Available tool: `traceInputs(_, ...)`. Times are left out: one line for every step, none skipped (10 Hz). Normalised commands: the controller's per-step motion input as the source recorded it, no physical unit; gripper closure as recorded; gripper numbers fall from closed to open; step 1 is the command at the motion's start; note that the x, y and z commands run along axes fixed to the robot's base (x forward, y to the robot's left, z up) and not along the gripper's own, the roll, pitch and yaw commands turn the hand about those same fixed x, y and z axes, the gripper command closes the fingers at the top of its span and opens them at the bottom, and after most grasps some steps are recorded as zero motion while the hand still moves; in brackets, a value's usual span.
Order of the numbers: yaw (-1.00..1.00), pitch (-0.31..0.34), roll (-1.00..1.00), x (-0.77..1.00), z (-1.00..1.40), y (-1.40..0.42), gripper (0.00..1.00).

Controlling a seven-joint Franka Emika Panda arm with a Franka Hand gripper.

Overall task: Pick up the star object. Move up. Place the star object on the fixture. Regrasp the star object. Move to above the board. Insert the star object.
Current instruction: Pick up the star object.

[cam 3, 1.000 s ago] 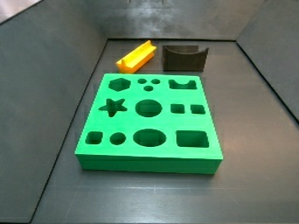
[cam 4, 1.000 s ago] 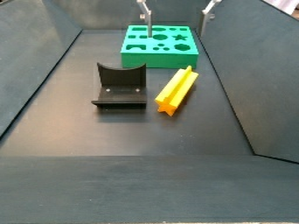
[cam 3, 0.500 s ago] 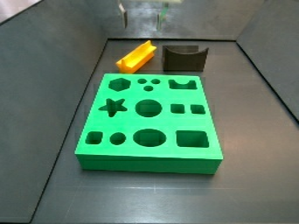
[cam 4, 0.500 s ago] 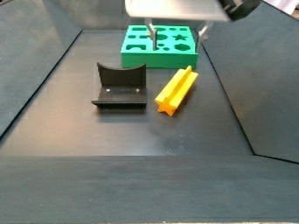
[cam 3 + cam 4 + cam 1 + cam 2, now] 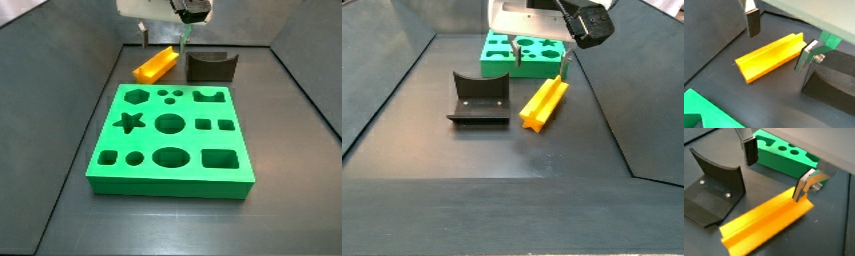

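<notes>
The star object (image 5: pixel 156 64) is a long orange-yellow ridged bar lying flat on the dark floor beside the fixture (image 5: pixel 211 66), also seen as the star object (image 5: pixel 544 103) and fixture (image 5: pixel 478 98). The green board (image 5: pixel 171 187) with its cut-out holes lies apart from both. My gripper (image 5: pixel 163 42) hangs open just above the bar. In both wrist views the gripper (image 5: pixel 777 52) and gripper (image 5: pixel 774 180) has its silver fingers (image 5: pixel 752 22) spread wide either side of the star object (image 5: pixel 767 60), not touching it. Nothing is held.
Sloping grey walls (image 5: pixel 74 120) enclose the floor on all sides. The fixture (image 5: pixel 714 188) stands close beside the star object (image 5: pixel 767 220), and the board (image 5: pixel 784 158) lies just past the bar's end. The board (image 5: pixel 523 66) sits out on the open floor.
The gripper has come down from the top edge of the side views to just above the star object. The bar, fixture and board have not moved.
</notes>
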Motion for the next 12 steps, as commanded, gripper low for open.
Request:
traceInputs(0.00, -0.164, 0.00, -0.62, -0.47, -0.12, 0.00)
traceInputs(0.00, -0.167, 0.00, -0.73, -0.53, -0.17, 0.00)
traceInputs(0.00, -0.184, 0.00, -0.72, -0.53, -0.14, 0.00)
traceInputs(0.00, -0.194, -0.05, -0.51, -0.46, -0.13, 0.00)
traceInputs(-0.03, -0.219, -0.06, -0.24, -0.38, -0.12, 0.00)
traceInputs(-0.15, -0.210, -0.07, -0.09, -0.32, -0.12, 0.00)
traceInputs(-0.15, -0.179, -0.10, 0.00, -0.27, -0.09, 0.00)
traceInputs(-0.15, -0.177, -0.11, 0.00, -0.28, -0.07, 0.00)
traceInputs(-0.14, -0.170, -0.09, -0.03, -0.31, -0.01, 0.00)
traceInputs(-0.13, -0.133, -0.06, -0.03, -0.31, 0.00, 0.00)
traceInputs(-0.19, -0.074, -0.04, 0.00, -0.21, 0.00, 0.00)
traceInputs(-0.20, -0.031, -0.05, 0.00, -0.12, 0.00, 0.00)
